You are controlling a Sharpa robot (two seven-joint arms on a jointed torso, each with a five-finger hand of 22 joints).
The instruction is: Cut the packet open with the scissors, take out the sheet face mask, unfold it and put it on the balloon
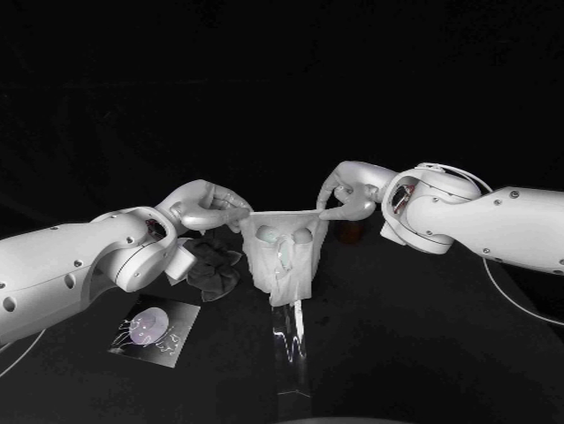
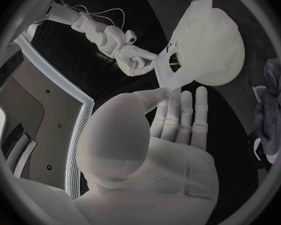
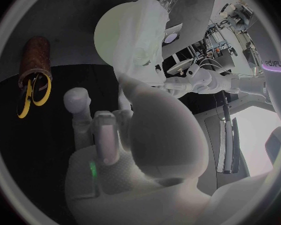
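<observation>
White cloth sheet face mask (image 1: 282,265) hangs against the pale round balloon (image 2: 218,50), top corners pinched by left hand (image 1: 206,208) and right hand (image 1: 348,196) fingers; next, probably, pressing it on smoothly.

White sheet mask (image 1: 286,256) hangs spread, apparently against the balloon (image 3: 118,30).

- The sheet face mask (image 1: 282,252) hangs over the tabletop's (image 1: 423,353) middle, against the balloon (image 3: 112,32).
- The left hand (image 1: 206,208) holds its upper left corner, the right hand (image 1: 346,196) its upper right.
- The packet (image 1: 155,329) lies toward the near left corner.
- A cloth (image 1: 215,269) sits between packet and mask.
- The scissors (image 3: 29,92) sit in a holder (image 3: 35,55) behind the right hand.
</observation>
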